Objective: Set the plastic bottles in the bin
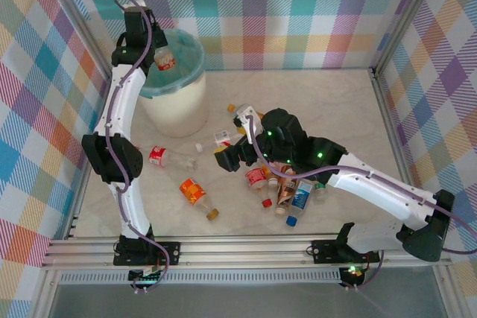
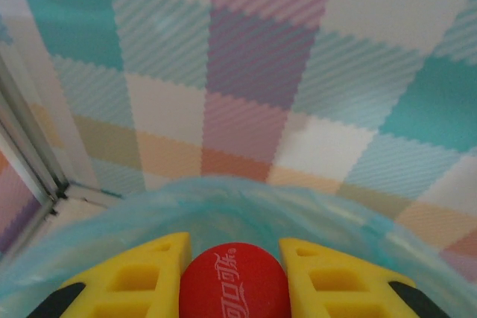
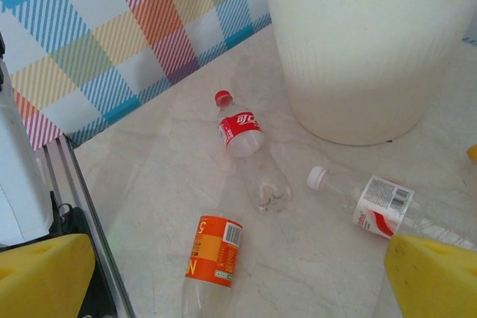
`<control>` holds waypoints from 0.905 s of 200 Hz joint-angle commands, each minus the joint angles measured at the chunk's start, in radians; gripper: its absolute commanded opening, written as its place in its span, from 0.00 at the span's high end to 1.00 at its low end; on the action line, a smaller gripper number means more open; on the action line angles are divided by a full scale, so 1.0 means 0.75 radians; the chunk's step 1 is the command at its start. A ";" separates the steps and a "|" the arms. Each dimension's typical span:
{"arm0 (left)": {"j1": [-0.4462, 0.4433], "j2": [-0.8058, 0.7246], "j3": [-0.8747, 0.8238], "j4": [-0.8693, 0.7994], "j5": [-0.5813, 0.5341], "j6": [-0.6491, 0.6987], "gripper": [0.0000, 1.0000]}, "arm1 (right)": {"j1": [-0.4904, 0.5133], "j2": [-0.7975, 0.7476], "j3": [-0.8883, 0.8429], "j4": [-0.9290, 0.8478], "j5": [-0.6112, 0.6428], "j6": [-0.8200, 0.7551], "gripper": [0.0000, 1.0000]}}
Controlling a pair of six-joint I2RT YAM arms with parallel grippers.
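Bottles of clear plastic lie heaped right of centre by the worktop's near edge, partly under the right arm, with a red cap and a blue cap on two of them. Left of the heap, an orange-labelled bottle lies alone on its side. Farther back, a red-labelled bottle rests near the left edge, beside the left arm. The right hand hangs over the middle of the worktop, its yellow fingers spread wide and holding nothing, above a white-labelled bottle that lies near the foot of the bin. The cream-white bin, lined with a teal bag folded over its rim, stands toward the far-left corner. Above its mouth the left hand is clamped narrow on a second red bottle, held over the open bag.
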 commanded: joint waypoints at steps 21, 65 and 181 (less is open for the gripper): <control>0.005 -0.017 -0.094 0.048 0.109 -0.062 0.87 | 0.007 0.025 -0.048 -0.023 0.001 0.000 0.00; 0.006 0.006 -0.014 -0.050 0.142 -0.064 0.47 | 0.007 0.017 -0.086 -0.015 0.008 0.003 0.00; 0.002 -0.401 -0.116 -0.287 0.274 -0.097 0.36 | 0.006 0.205 0.043 -0.127 -0.124 -0.101 0.00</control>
